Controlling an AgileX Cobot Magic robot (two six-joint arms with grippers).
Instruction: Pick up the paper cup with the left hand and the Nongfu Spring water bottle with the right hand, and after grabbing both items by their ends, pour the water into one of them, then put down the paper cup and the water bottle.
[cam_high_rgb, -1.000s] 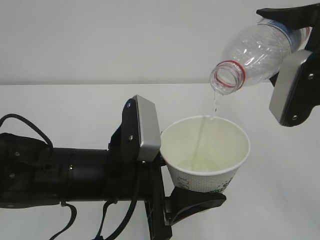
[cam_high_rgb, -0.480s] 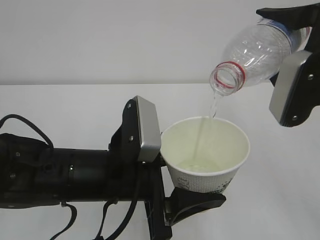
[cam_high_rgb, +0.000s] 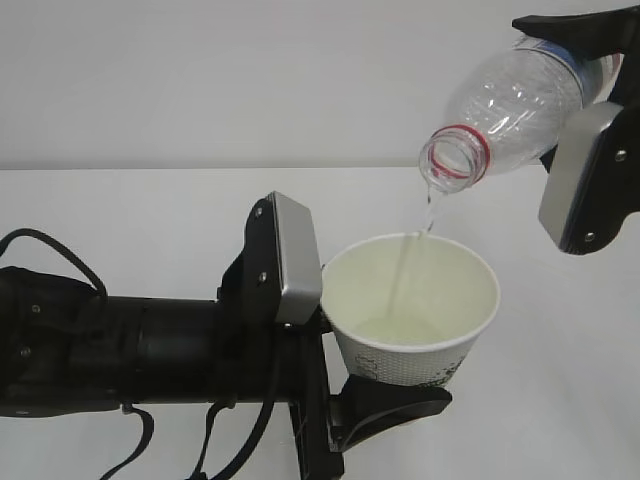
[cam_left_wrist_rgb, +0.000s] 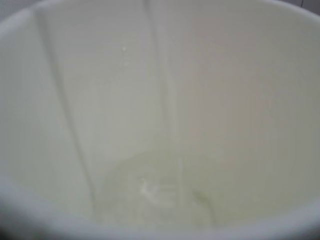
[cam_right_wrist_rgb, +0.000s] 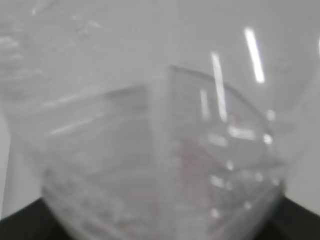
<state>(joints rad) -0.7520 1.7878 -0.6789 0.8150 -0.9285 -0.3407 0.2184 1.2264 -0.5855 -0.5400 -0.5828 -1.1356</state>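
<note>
The left claw (cam_high_rgb: 385, 385) holds the paper cup (cam_high_rgb: 415, 305), its black lower finger curling under the cup's bottom while the grey rectangular plate (cam_high_rgb: 293, 258) stands just beside the rim on the left. The cup sits upright and lifted off the white worktop (cam_high_rgb: 150, 215), mouth open to the top, and a shallow pool of water (cam_high_rgb: 400, 328) lies at its bottom; in the left wrist view the cup's pale inner wall (cam_left_wrist_rgb: 240, 100) fills the picture, with a thin stream running down into the pool. The right claw (cam_high_rgb: 590, 120) grips the Nongfu Spring water bottle (cam_high_rgb: 510, 105) at its far end, one black finger above it and a grey plate below. The bottle is tipped neck-down to the left, its uncapped mouth with the red neck ring above the cup's far rim and apart from it, a thin thread of water falling from it into the cup. The right wrist view shows only blurred clear ribbed plastic close up.
</note>
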